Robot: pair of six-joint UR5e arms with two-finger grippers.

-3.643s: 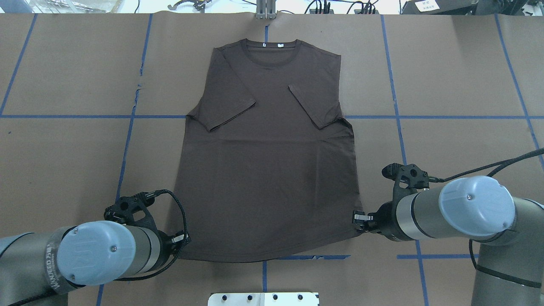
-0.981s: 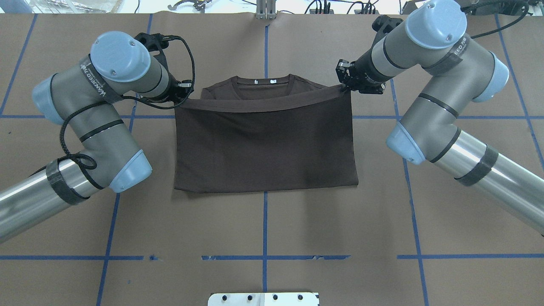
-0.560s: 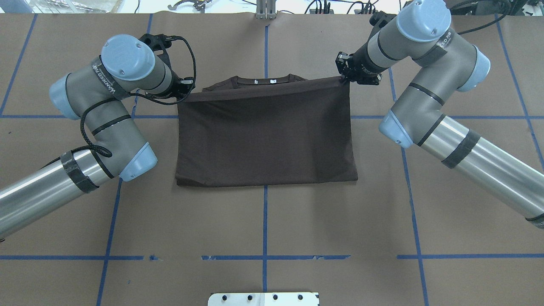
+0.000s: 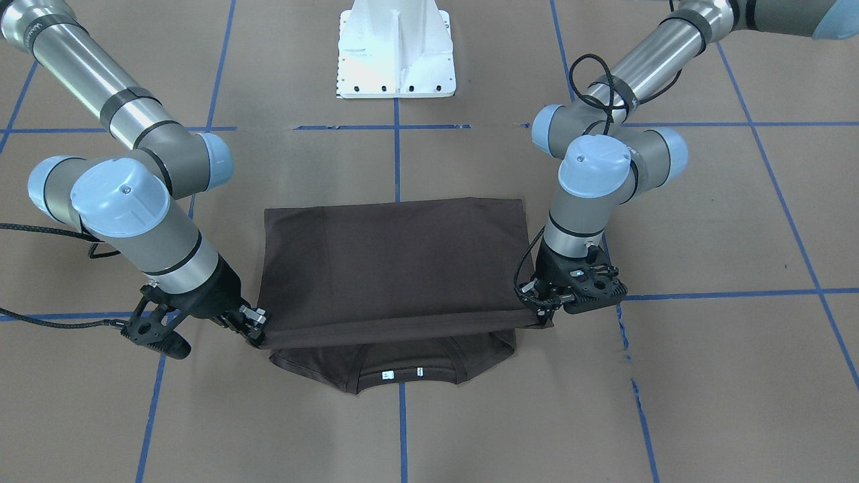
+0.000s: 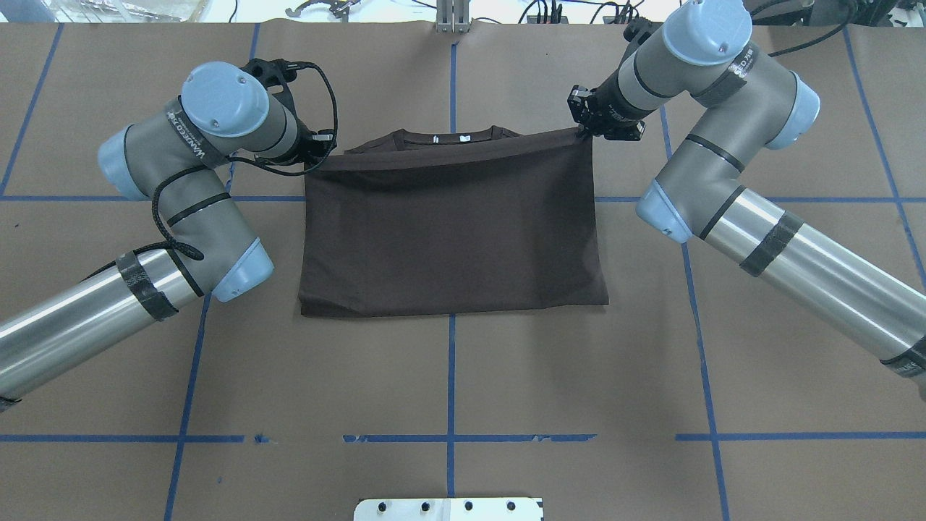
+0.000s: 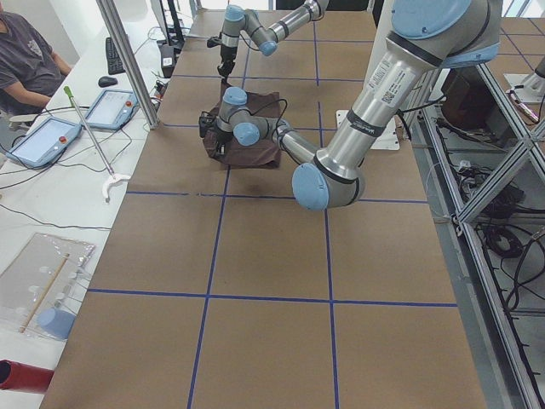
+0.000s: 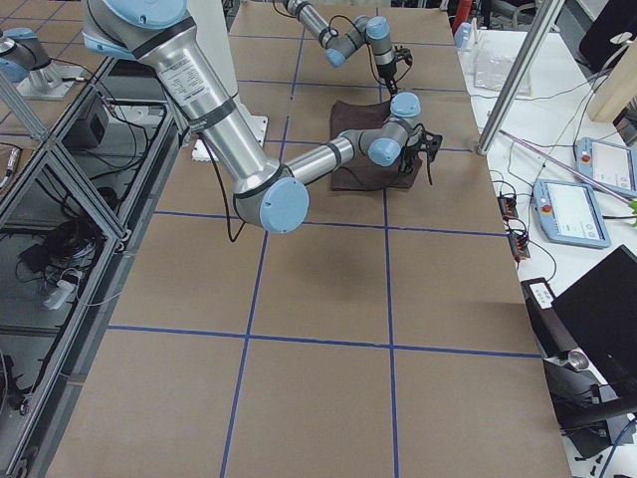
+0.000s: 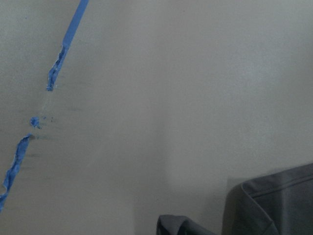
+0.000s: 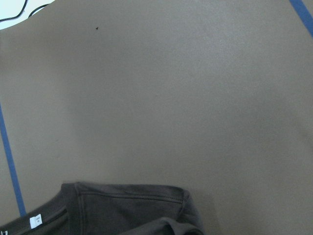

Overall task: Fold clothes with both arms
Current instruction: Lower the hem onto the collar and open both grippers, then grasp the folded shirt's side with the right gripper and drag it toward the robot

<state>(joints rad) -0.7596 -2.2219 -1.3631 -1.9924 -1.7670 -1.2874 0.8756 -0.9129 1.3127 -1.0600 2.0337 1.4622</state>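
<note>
The dark brown T-shirt [image 5: 448,224] lies folded in half on the brown table, its hem drawn over to the shoulders. The collar [image 5: 448,137] with the white tag [image 4: 386,375] still peeks out beyond the hem. My left gripper [image 5: 322,145] is shut on the hem's left corner, which is on the right in the front-facing view [image 4: 537,305]. My right gripper [image 5: 582,126] is shut on the other hem corner [image 4: 258,332]. Both corners hang just above the shoulders. The wrist views show the shirt's shoulder edges [image 8: 274,205] [image 9: 127,208], the collar with its white tag, and table with blue tape.
Blue tape lines [image 5: 450,376] cross the table. The white pedestal base [image 4: 396,47] stands at the robot's side. Beyond the far edge are cables and tools [image 5: 318,7]. In the side view a seated person [image 6: 25,51] and tablets [image 6: 51,136] are at the operators' table.
Both grippers carried the hem from the near edge across the shirt toward the collar. In the last second they moved a little farther, and the hem now hides most of the shoulders.
</note>
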